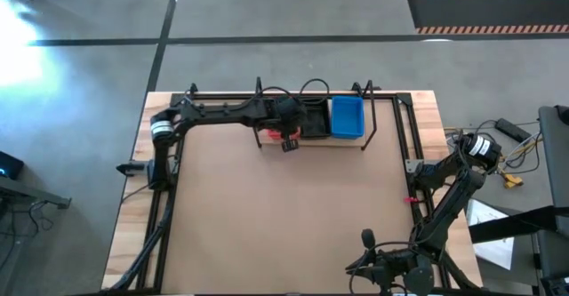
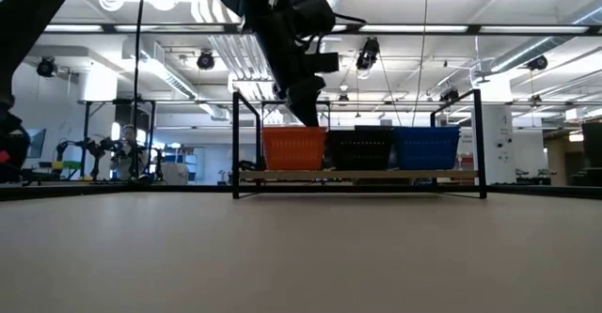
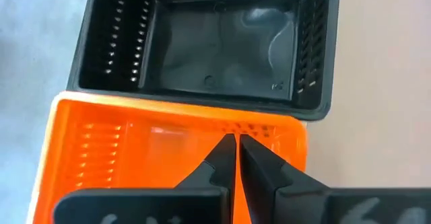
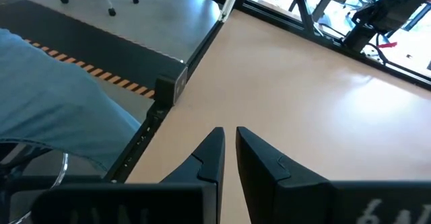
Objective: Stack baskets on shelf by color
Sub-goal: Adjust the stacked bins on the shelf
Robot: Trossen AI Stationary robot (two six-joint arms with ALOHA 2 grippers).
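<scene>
On the shelf (image 2: 357,175) at the table's far edge stand three baskets in a row, each resting on its bottom: orange (image 2: 293,148), black (image 2: 362,149) and blue (image 2: 425,148). My left gripper (image 3: 236,140) reaches down from above into the orange basket (image 3: 135,150), shut. Its tips are just inside the wall next to the black basket (image 3: 215,42). My right gripper (image 4: 229,133) waits shut and empty near the table's near right corner (image 1: 366,239). My left gripper's shut fingertips (image 3: 225,146) stand slanting down against the inner face of the orange basket's wall (image 3: 252,128) on the black basket's side. I cannot tell whether they touch it. The basket sits level on the shelf.
Black wire posts (image 2: 235,144) and rails frame the shelf at its ends and back. The brown tabletop (image 1: 293,216) spreads in front of it. Black rails (image 1: 404,145) run along the table's sides. Cables and gear (image 1: 502,154) lie off the right edge.
</scene>
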